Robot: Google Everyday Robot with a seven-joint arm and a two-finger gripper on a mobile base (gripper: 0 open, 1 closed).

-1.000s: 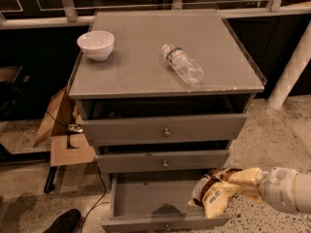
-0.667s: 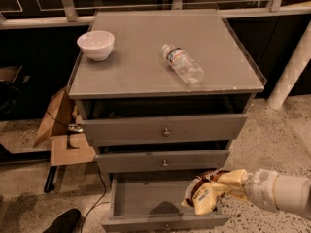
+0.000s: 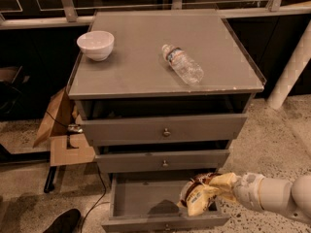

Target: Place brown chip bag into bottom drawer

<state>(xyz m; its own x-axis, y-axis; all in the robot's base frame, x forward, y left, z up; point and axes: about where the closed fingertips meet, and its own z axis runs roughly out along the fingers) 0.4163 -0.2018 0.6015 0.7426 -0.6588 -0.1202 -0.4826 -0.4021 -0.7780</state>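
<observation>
Over the open bottom drawer (image 3: pixel 141 198), tool (image 3: pixel 219 184) clamped on brown chip bag (image 3: pixel 198 198); lower inside the walls before releasing

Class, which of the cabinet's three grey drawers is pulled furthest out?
The bottom drawer, the lowest one: its inside shows, while the two drawers above sit nearly shut. The gripper holds the brown chip bag over it.

White rounded arm (image 3: pixel 279 197) — cream gripper (image 3: pixel 223 183), btm right.
</observation>
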